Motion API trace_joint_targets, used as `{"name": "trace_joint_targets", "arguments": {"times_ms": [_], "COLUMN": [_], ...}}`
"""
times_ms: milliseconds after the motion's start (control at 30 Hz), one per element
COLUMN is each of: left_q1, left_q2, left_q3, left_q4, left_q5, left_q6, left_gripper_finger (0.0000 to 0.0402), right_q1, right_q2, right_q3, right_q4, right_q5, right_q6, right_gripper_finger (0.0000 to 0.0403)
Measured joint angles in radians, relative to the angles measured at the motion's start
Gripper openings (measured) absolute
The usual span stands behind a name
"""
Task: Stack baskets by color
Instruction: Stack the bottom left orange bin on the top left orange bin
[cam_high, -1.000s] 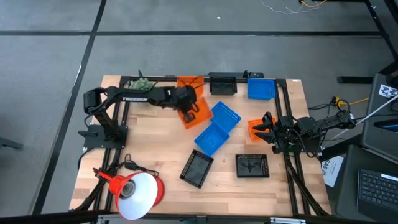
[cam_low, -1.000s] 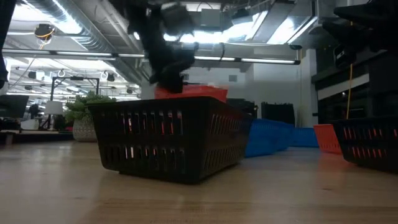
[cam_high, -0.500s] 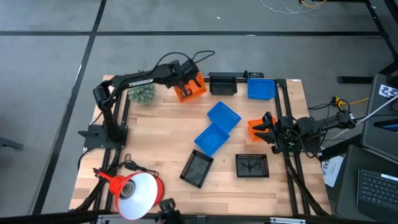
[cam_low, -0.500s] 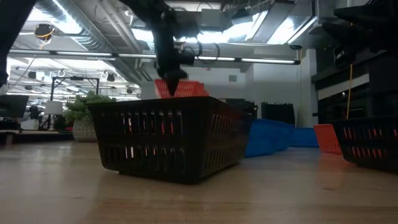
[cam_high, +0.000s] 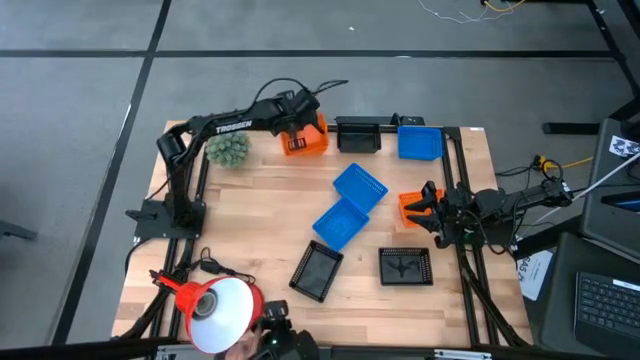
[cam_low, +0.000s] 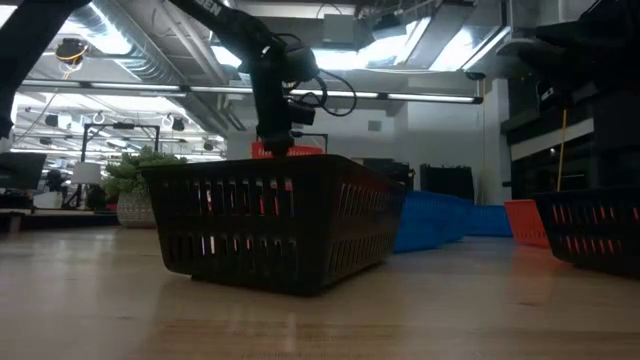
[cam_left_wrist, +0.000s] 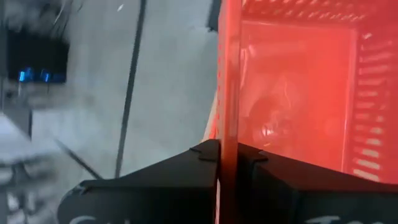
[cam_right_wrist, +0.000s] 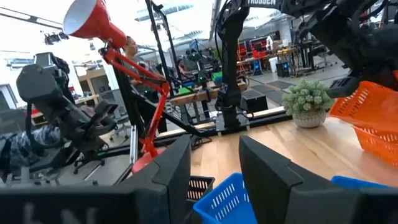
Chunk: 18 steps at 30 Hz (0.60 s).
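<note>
My left gripper (cam_high: 294, 124) reaches to the table's far edge, shut on an orange basket (cam_high: 306, 137), which also shows past the plant in the right wrist view (cam_right_wrist: 368, 112). A black basket (cam_high: 358, 135) and a blue basket (cam_high: 420, 142) sit along the far edge. Two more blue baskets (cam_high: 360, 187) (cam_high: 340, 222) lie mid-table, the nearer tilted. Two black baskets (cam_high: 318, 270) (cam_high: 405, 266) rest near the front. My right gripper (cam_high: 428, 208) waits open at the right edge, beside a second orange basket (cam_high: 410, 207). My left gripper pinches one side wall of the orange basket at its rim (cam_left_wrist: 227, 134), one finger inside the basket and one outside. The fingers come slanting down from the table's left. The basket sits tilted in the hold; whether its low edge touches the table I cannot tell.
A red-orange lamp (cam_high: 218, 308) stands at the near left corner, and a small green plant (cam_high: 228, 150) at the far left beside my left arm. Bare wood lies between the plant and the mid-table blue baskets. Monitors and cables stand off the right edge.
My left gripper has carried the orange basket from the left middle of the table toward the far edge, rolling its wrist on the way. The basket has turned about and now lies beside the far black basket.
</note>
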Motion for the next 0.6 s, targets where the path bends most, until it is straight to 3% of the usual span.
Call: {"name": "trace_joint_targets", "arguments": {"times_ms": [100, 600], "left_q1": [0.001, 0.006], "left_q2": [0.000, 0.000], "left_q3": [0.000, 0.000], "left_q4": [0.006, 0.068], "left_q5": [0.059, 0.051], "left_q6": [0.080, 0.139], "left_gripper_finger": [0.0000, 0.0011], "right_q1": [0.000, 0.000], "right_q2": [0.000, 0.000], "right_q3": [0.000, 0.000], "right_q4": [0.000, 0.000], "right_q5": [0.000, 0.000], "right_q6": [-0.019, -0.015], "right_gripper_finger": [0.0137, 0.0137]}}
